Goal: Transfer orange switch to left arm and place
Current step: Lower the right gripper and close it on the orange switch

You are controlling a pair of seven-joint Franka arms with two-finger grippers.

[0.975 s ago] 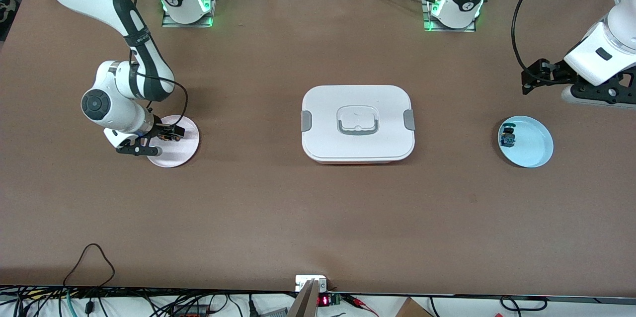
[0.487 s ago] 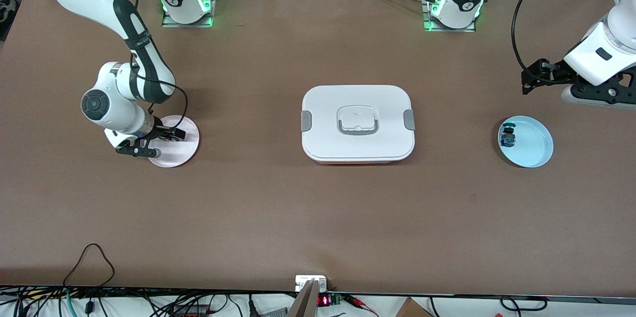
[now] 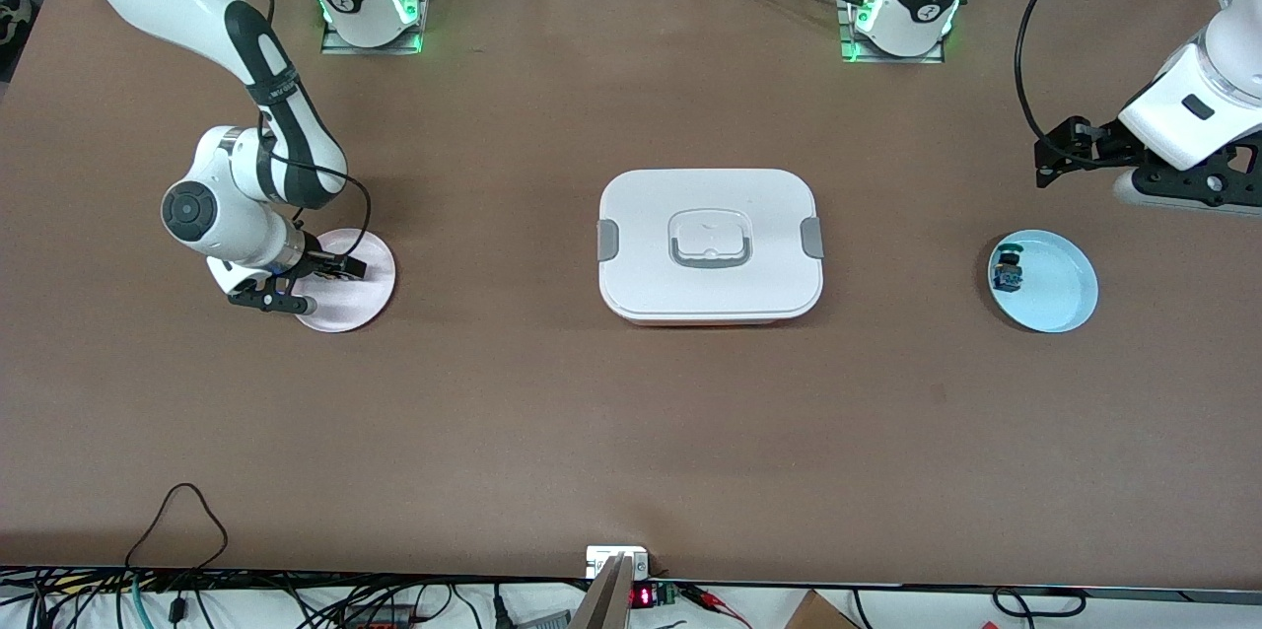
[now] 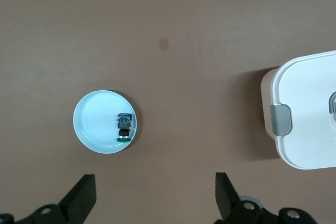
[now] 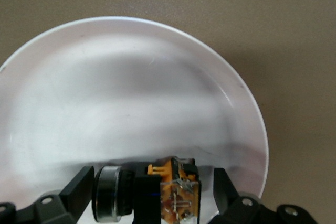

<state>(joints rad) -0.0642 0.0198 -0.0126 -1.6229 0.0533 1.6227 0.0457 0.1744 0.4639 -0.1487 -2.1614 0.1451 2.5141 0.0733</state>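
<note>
Risk first — orange switch [image 5: 170,192] tiny and lying on its side, seated between widely spread fingers [image 5: 79,184] of the right hand [image 3: 330,266], not yet pinched. Off-centre closing could roll it across the slick pink plate [image 3: 370,299] or clip only the black end, then drop it in carrying past the box [image 3: 710,244] at mid-worktop. Right hand low over the pink plate at the right arm's end, wrist tipped down, switch on the plate. Left hand [image 4: 152,198] waiting, spread wide and raised above the worktop beside the blue plate [image 3: 1065,299] — blue switch [image 3: 1008,272] there, not the target.
</note>
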